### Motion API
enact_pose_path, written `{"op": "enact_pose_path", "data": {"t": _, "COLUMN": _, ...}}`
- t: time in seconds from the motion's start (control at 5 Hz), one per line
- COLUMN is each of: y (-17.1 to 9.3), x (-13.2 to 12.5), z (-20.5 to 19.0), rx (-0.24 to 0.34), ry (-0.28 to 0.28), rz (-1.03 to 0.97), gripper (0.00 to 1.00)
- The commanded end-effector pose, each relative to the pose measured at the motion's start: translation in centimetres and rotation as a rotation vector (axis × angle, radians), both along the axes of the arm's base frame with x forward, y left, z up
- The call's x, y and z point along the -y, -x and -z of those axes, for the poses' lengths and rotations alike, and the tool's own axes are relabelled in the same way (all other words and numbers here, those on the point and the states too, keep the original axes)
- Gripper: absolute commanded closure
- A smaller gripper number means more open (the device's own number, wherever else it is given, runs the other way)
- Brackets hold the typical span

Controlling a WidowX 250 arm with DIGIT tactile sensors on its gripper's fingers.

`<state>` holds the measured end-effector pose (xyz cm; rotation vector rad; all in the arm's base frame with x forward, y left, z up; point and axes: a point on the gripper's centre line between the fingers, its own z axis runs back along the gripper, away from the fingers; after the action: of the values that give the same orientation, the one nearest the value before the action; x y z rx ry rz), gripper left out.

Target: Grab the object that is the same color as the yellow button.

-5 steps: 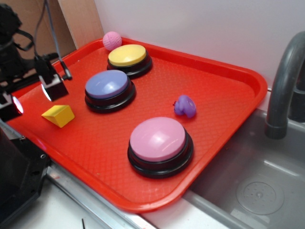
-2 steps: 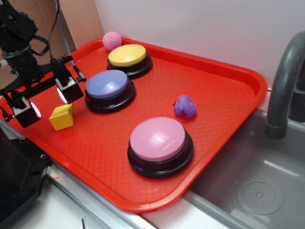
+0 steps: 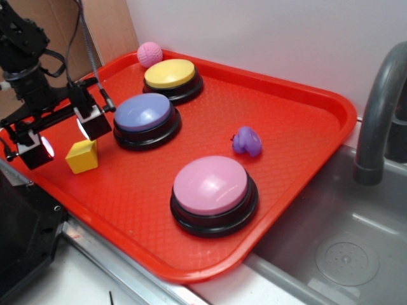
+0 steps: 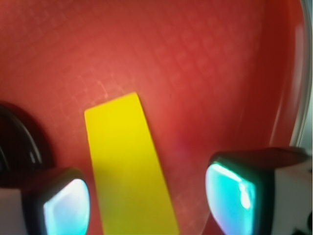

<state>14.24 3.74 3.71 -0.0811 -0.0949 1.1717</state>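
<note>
I've got the gripper (image 3: 62,132) over the yellow cube (image 3: 82,156) near the tray's (image 3: 305,101) left edge, jaws apart straddling it, no grasp yet — descent and close remain.

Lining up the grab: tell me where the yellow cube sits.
Exterior view: yellow cube at the tray's left edge, beside the blue button, under the open claw.

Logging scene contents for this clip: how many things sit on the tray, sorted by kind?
Buttons: 3 (yellow button, blue button, pink button)
Cubes: 1 (yellow cube)
Balls: 1 (pink ball)
Toys: 1 (purple toy)
Total: 6 on the red tray
</note>
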Motion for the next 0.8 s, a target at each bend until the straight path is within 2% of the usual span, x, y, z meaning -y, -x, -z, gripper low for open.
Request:
{"op": "enact_pose_path", "data": {"t": 0.0, "y": -0.15, "x": 1.12, "z": -0.23, "rx": -0.061, "ry": -0.062, "rz": 0.197, "gripper": 0.00}}
{"op": "enact_pose_path", "data": {"t": 0.6, "y": 0.73, "x": 0.97, "z": -0.02, "rx": -0.069, "ry": -0.088, "rz": 0.255, "gripper": 0.00}}
